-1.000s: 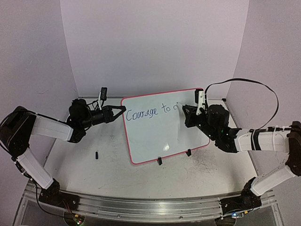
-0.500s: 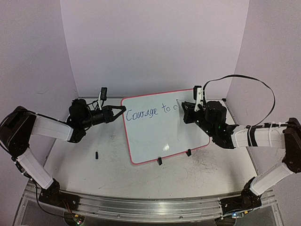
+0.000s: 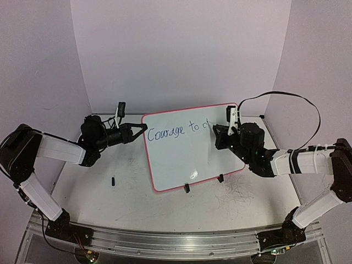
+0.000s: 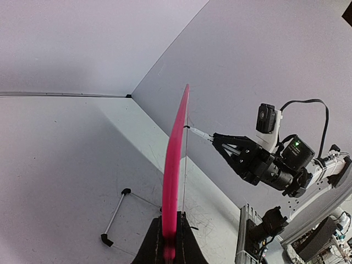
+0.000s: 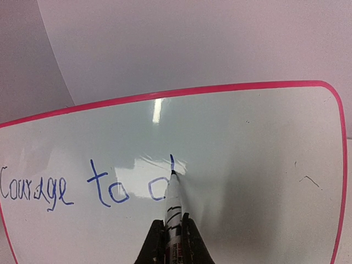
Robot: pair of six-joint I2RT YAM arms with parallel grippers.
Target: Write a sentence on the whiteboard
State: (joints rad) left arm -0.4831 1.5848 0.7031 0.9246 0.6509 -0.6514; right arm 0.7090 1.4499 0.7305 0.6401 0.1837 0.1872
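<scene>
the board (image 3: 181, 159) stands propped mid-table, left claw (image 3: 138, 130) clamped on its edge, right claw (image 5: 171, 234) closed round a marker (image 5: 174, 201) touching it, the sentence (image 5: 55, 187) reading just "courage to c", clearly unfinished.

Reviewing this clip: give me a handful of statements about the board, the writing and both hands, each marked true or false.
1. The left hand clamps the side edge of the white rectangular whiteboard with a red-pink rim. True.
2. The whiteboard lies flat. False: it stands tilted on its two small black clip feet.
3. The right hand holds a white-barrelled marker with its tip on the board. True.
4. The dark blue handwriting already forms a complete sentence. False: it reads "Courage to" plus the first strokes of a next word.
5. The marker tip sits at the board's lower left corner. False: it is in the upper half, right of "to".
</scene>
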